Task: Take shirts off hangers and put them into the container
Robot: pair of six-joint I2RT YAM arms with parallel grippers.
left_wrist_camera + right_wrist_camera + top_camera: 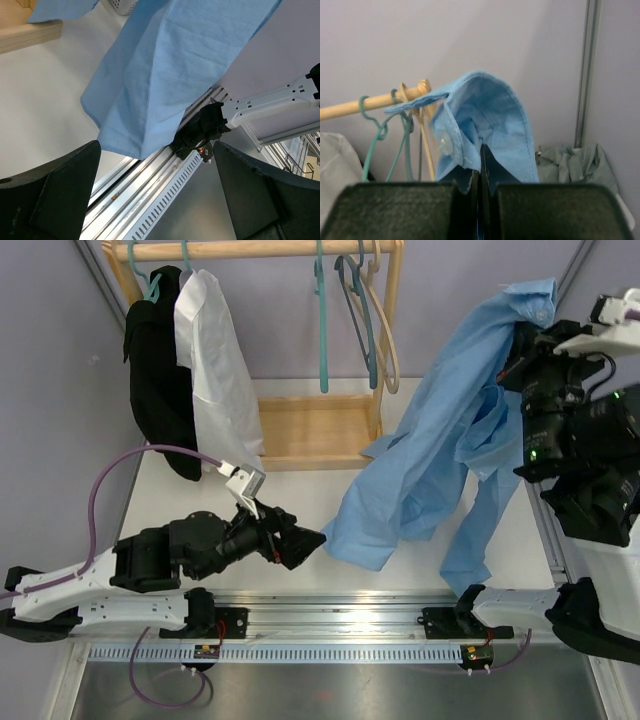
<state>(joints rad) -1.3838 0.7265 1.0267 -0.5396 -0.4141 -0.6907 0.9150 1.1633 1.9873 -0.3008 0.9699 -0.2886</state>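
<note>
Right gripper [481, 186] was clenched on the light blue shirt [440, 430] near its collar and held it high. The shirt hung clear of the hangers [322, 320], its hem low over the table [300, 495], just beside the left gripper [303, 540], which was spread wide and grasped nothing. Black shirt [155, 380] and white shirt [215, 370] hung on the wooden rail [260, 250]. A corner of the white lattice basket [122, 5] peeked out behind the blue cloth.

Bright, even overhead light: the light blue shirt [430, 450] casts only a faint, soft shadow on the white table [300, 502]. Glare streaks the metal rail [340, 615] at 6 o'clock. The left pincer [157, 200] has soft-edged fingers [55, 200] at 7 and 5 o'clock. The right wrist view is dimmer and hazy.
</note>
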